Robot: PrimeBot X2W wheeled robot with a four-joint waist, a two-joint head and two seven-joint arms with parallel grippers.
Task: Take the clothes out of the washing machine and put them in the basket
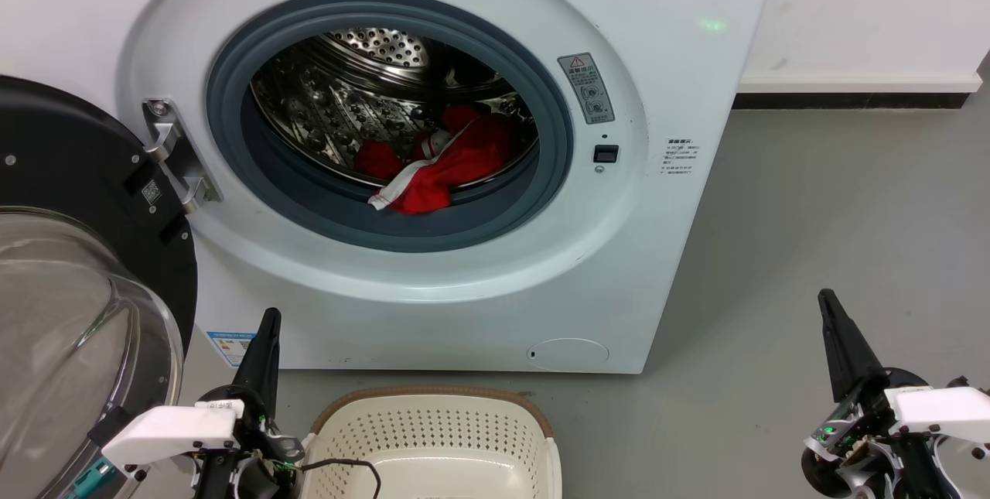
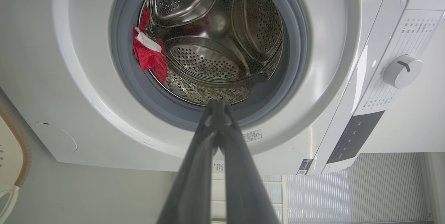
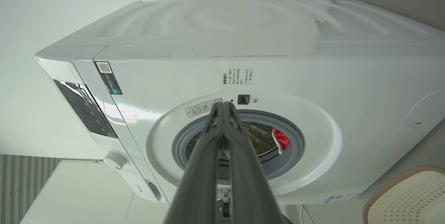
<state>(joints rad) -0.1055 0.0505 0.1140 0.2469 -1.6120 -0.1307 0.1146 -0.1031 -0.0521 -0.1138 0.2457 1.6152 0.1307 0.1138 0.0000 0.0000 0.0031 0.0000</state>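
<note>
While washing machine [image 1: 681,58] gapes, clothes [image 1: 456,166] inside; basket [image 1: 433,429] below.

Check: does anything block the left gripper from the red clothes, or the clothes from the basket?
Nothing visible does. The black-rimmed glass door is swung aside leftward; the bright red clothes lie at the front, draped over the grey rubber seal; the cream perforated plastic basket sits open-topped below, beside the left gripper.
</note>
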